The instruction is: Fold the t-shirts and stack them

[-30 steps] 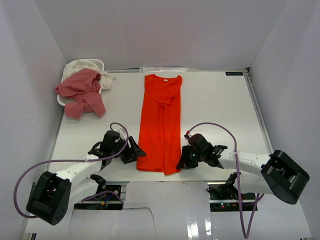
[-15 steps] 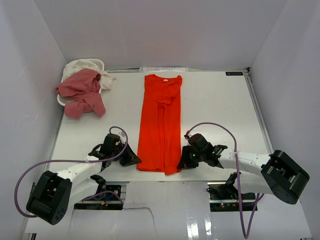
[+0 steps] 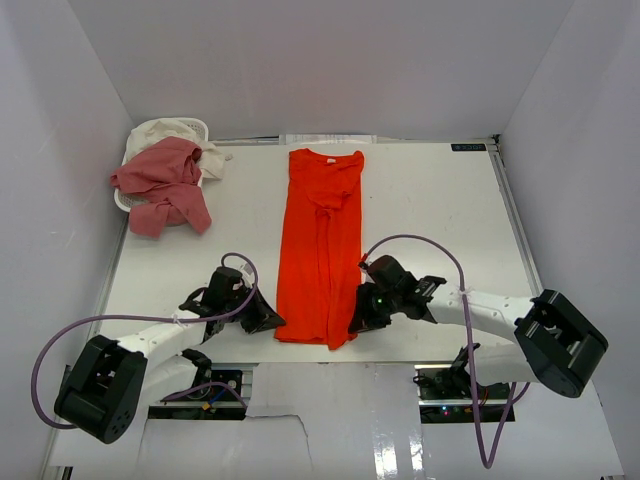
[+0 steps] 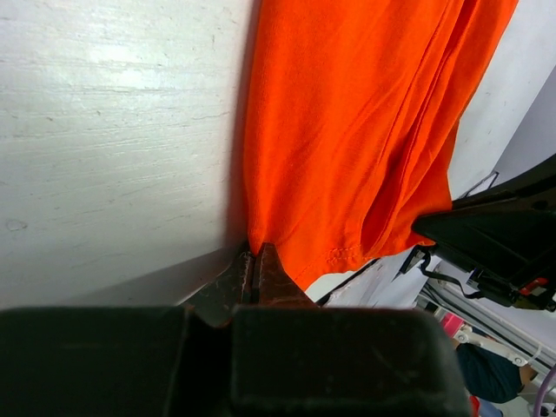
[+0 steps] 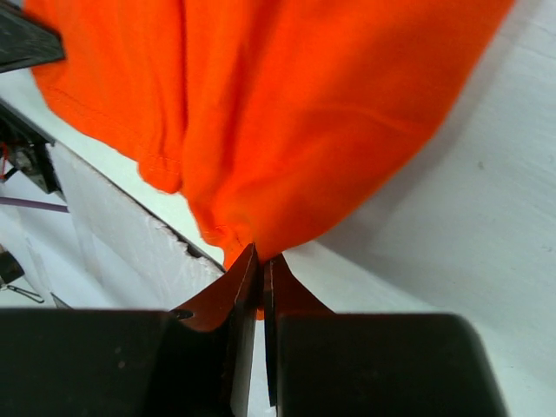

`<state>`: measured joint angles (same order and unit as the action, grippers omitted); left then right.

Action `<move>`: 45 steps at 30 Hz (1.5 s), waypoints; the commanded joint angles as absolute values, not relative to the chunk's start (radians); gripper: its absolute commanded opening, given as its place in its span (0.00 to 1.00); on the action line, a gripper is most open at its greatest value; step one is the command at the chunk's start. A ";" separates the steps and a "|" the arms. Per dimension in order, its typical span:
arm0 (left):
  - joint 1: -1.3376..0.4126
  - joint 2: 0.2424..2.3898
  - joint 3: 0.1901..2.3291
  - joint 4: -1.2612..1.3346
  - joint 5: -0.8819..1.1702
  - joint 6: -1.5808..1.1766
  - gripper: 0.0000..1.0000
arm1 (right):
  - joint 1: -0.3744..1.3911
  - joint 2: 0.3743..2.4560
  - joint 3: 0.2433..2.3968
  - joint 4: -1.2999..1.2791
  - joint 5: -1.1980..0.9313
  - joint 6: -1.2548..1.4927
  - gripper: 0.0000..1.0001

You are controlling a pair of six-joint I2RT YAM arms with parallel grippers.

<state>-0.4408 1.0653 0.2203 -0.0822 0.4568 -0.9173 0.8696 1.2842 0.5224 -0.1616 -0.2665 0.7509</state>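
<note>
Orange-red t-shirt [image 3: 320, 245] gripped at both near hem corners

The shirt lay flat as a narrow strip mid-table [image 3: 440, 220], long axis running from the collar at the far side to the hem at the near edge. The left gripper [image 3: 270, 318] sat at the hem's left corner and the right gripper [image 3: 357, 322] at its right corner, equally near. Both jaw pairs were clenched on hem fabric, almost fully closed. The dusty pink t-shirt [image 3: 160, 185] and cream-white t-shirt [image 3: 160, 130] lay heaped on the white basket [image 3: 200, 125], far left

The t-shirt [image 3: 320, 250] is soft matt cloth; the table [image 3: 430, 200] looks smooth, faintly scuffed.
</note>
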 commanded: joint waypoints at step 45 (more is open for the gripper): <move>-0.417 1.333 0.818 -0.305 0.285 -0.908 0.00 | 0.581 1.483 1.011 -0.353 -0.371 0.486 0.08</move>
<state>-0.4263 1.3144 0.7727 -0.2996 0.3344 -0.9100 0.5953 1.4639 0.9497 -0.3500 -0.3622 0.5293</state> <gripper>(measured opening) 0.015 0.087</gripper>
